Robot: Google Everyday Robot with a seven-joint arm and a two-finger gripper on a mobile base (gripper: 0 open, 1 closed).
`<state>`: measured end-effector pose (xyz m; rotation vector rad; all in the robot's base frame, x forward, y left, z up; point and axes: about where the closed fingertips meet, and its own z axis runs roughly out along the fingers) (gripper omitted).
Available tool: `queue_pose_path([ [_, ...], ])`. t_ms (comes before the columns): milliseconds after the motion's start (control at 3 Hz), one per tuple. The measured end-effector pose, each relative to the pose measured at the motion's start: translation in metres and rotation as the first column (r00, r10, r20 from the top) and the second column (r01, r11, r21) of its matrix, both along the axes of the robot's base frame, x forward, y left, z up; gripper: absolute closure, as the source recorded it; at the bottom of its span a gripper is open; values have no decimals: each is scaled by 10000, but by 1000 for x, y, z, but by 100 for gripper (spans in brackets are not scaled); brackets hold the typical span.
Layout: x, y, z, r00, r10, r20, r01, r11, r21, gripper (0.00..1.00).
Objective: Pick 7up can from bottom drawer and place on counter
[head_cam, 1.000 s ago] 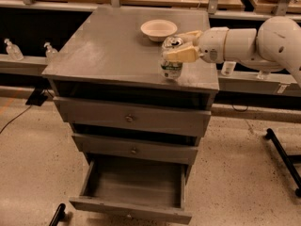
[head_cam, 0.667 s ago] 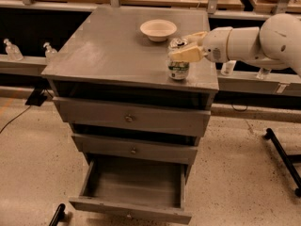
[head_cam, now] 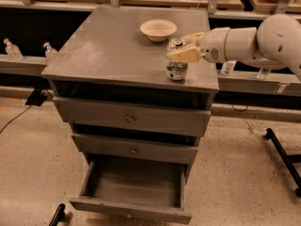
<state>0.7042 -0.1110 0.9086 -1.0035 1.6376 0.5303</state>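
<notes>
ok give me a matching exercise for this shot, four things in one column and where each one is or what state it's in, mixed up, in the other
Things:
1. 7up can
2. bottom drawer
3. bowl
4. gripper

Places or states:
a. pulled open, lowest of the three drawers
b. at the top of the can, reaching in from the right of the picture
c. upright near the front right edge of the counter
d. toward the back of the counter

Pairs: 1-c, 2-a, 3-d, 4-b
</notes>
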Motion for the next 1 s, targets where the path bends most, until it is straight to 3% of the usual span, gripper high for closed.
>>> queue_pose_path([
  [667,0,6,-1,10000,90,-24,-90,10000,12,4],
  [1000,-1,3,5,9994,320,88,-320,9995,54,0],
])
